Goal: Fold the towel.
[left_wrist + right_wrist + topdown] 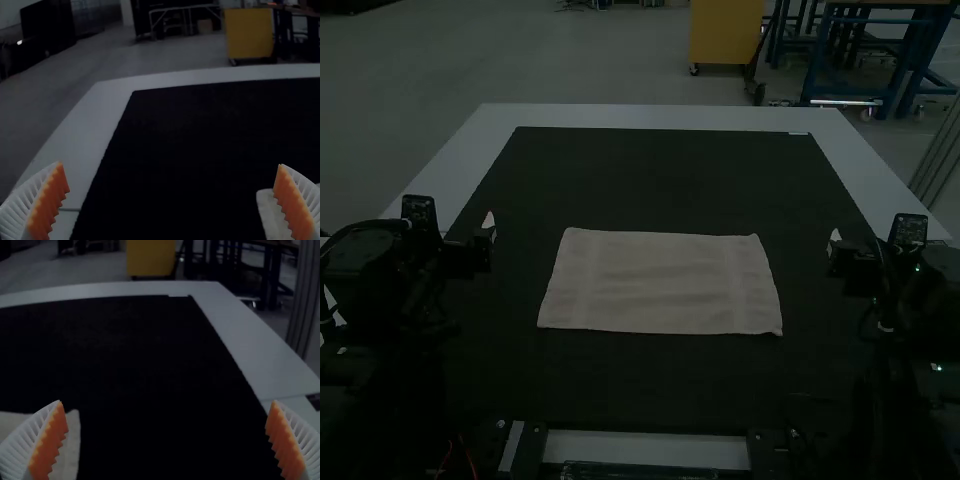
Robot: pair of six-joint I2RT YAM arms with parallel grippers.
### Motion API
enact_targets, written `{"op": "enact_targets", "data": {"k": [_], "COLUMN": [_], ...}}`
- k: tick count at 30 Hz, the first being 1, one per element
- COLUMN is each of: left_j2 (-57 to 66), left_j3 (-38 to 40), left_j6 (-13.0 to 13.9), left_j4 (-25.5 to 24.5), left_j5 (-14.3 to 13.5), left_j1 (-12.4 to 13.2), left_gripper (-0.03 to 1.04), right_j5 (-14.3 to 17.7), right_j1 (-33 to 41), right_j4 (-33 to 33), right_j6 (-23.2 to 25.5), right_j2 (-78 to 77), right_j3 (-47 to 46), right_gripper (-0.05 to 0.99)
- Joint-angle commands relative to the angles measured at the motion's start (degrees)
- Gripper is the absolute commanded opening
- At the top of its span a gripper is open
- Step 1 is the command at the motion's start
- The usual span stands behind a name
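Your left gripper (490, 228) and right gripper (834, 243) both stand with fingers spread — one at each side of the pale towel (660, 283), which lies spread flat between them on the dark mat (650, 385) covering the white worktop (660, 117).

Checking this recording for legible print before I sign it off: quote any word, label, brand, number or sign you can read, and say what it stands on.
No text can be read.
Towel: no print visible.
Pale strip at the dark mat's far edge: too small to tell whether it bears any.
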Motion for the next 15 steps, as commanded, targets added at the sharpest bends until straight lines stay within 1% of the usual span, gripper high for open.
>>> {"op": "enact_targets", "data": {"k": [1, 2, 6, 8, 10, 12, 13, 14, 15], "left_j2": [-0.1, -0.1, -0.1, -0.1, -0.1, -0.1, -0.1, -0.1, -0.1], "left_j3": [-0.3, -0.3, -0.3, -0.3, -0.3, -0.2, -0.2, -0.3, -0.2], "left_j6": [-2.3, -2.3, -2.3, -2.2, -1.2, 3.2, 7.5, 11.2, 12.1], "left_j4": [0.1, -0.1, -0.2, -0.1, 0.3, 2.3, 3.0, 3.5, 4.1], "left_j5": [1.0, 3.2, 3.4, 3.5, 3.4, 2.9, 2.9, 2.4, 1.4], "left_j1": [-0.2, -0.1, 0.1, 0.0, -0.1, 0.2, 0.2, 0.3, 0.3], "left_gripper": [0.97, 0.97, 0.97, 0.97, 0.97, 0.97, 0.97, 0.97, 0.97], "right_j5": [-0.1, -0.1, -0.2, -2.9, -4.3, -4.3, -4.2, -4.3, -4.1], "right_j1": [0.4, 0.4, 0.4, 0.4, 0.4, 0.4, 0.4, 0.4, 0.5], "right_j4": [-0.1, -0.1, 0.1, 0.4, 3.7, 7.8, 9.8, 11.2, 11.8], "right_j6": [-0.3, -0.3, -0.2, -1.0, -4.2, -6.7, -9.1, -12.9, -17.4], "right_j2": [-0.7, -0.7, -0.7, -0.7, -0.7, -0.7, -0.7, -0.7, -0.7], "right_j3": [-0.3, -0.3, -0.3, -0.3, -0.2, -0.2, -0.2, -0.2, -0.2], "right_gripper": [0.91, 0.91, 0.91, 0.91, 0.91, 0.91, 0.91, 0.91, 0.91]}}
